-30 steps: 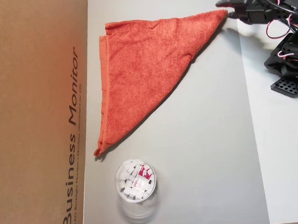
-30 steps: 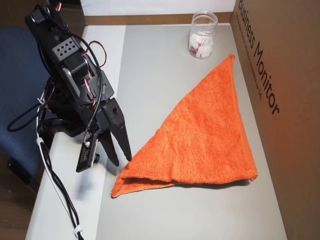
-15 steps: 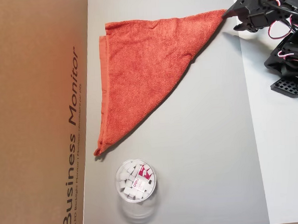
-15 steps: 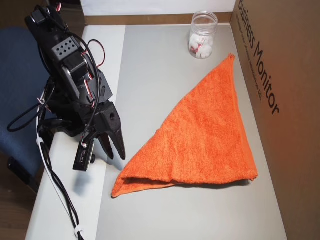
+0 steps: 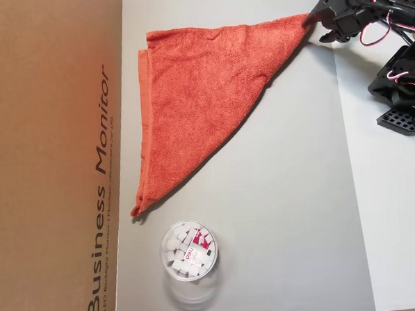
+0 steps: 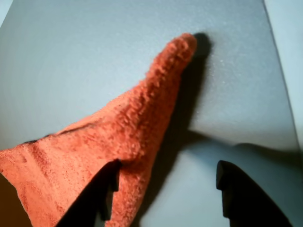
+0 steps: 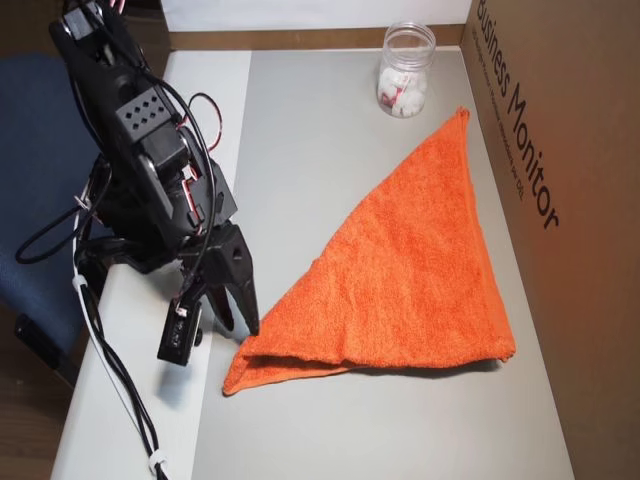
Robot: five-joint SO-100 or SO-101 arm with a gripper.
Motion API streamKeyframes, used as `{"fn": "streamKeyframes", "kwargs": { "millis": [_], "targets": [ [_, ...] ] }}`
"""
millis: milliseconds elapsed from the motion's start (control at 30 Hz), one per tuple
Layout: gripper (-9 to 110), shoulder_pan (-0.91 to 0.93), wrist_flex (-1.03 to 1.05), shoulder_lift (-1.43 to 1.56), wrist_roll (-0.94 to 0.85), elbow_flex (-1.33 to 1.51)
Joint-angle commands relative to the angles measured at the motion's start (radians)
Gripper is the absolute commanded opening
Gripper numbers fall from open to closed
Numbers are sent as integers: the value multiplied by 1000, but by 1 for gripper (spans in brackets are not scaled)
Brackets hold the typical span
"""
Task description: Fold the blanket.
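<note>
On grey mat (image 5: 294, 213) | blanket (image 5: 204, 93) folded triangular | end effector (image 6: 165, 182) apart at its corner

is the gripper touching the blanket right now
Cannot tell. In the wrist view the gripper stands open, one finger overlapping the blanket with no visible contact or gap; both overhead views crowd it against the corner.

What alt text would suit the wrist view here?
An orange-red blanket folded into a triangle lies on a grey mat, its pointed corner reaching up and right. The open gripper enters from below, one dark finger over the blanket's edge.
</note>
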Motion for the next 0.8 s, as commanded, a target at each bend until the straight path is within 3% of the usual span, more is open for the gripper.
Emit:
{"fn": "streamKeyframes", "kwargs": {
  "millis": [0,367,767],
  "targets": [
    [21,6,-41,-41,-3,-67],
    [20,32,-219,-212,-55,-72],
    [8,109,-362,-393,-184,-107]
  ]
}}
